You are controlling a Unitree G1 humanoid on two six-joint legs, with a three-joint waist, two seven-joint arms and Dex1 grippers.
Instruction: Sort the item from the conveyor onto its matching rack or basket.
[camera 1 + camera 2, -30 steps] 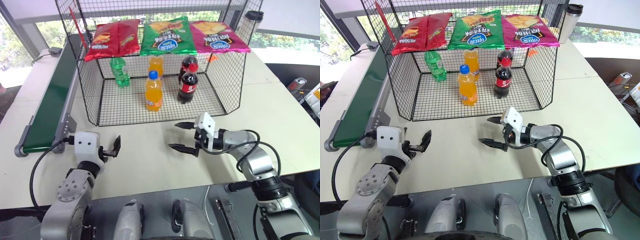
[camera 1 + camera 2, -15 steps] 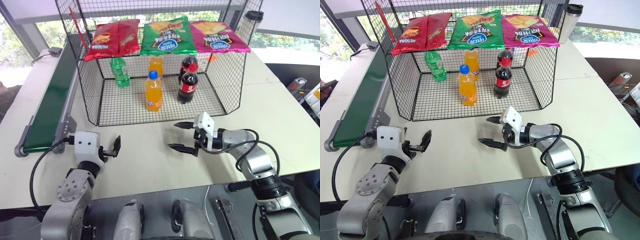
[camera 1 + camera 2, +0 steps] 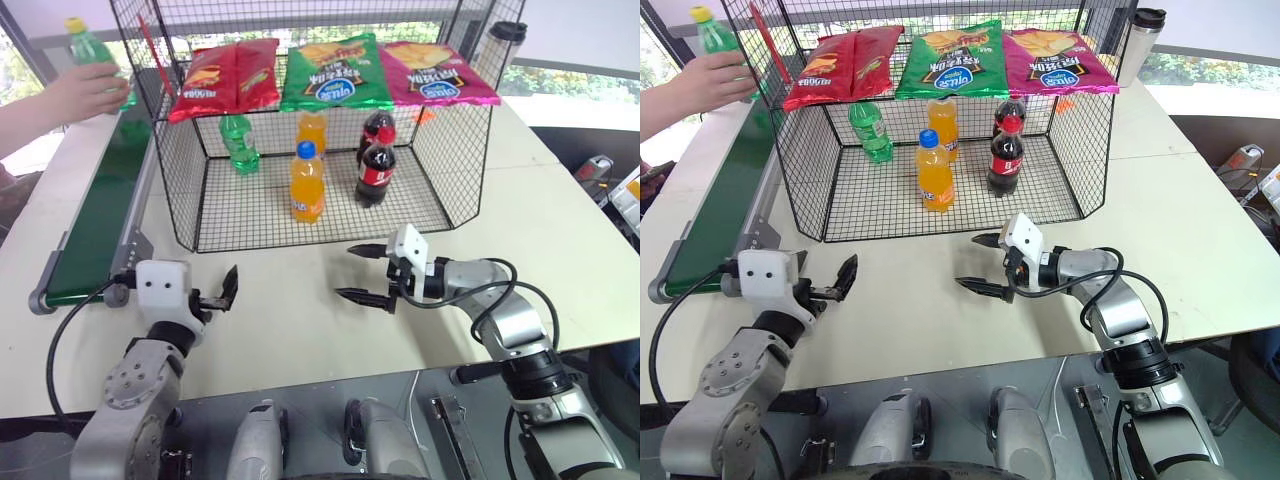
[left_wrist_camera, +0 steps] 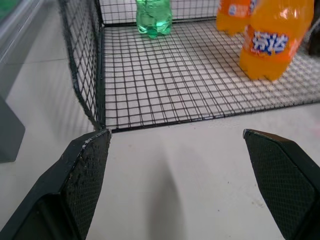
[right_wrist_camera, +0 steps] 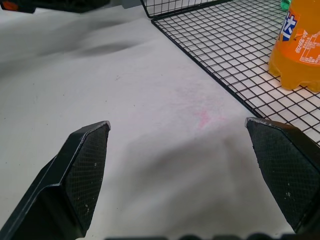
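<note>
A person's hand point(image 3: 75, 92) holds the item, a clear green bottle with a yellow cap point(image 3: 85, 45), over the far end of the dark green conveyor point(image 3: 100, 210) at the left. I cannot tell whether the bottle touches the belt. The black wire-mesh cage point(image 3: 190, 215) stands mid-table. My left gripper point(image 3: 218, 293) hovers open and empty over the white table, near the cage's front left corner point(image 4: 100, 117). My right gripper point(image 3: 347, 272) is open and empty too, pointing left in front of the cage, just before its mesh floor point(image 5: 225, 55).
Inside the cage stand a capless green bottle point(image 3: 238, 143), orange bottles point(image 3: 307, 183) and cola bottles point(image 3: 376, 168), with chip bags point(image 3: 335, 72) hung along the top. A dark-lidded tumbler point(image 3: 507, 45) stands at the back right. Bare white table point(image 3: 290, 320) lies between my grippers.
A person's hand with the green yellow-capped bottle has come in at the conveyor's far end. My left gripper has begun to move, slightly up and to the left; the right stays where it was, both open.
</note>
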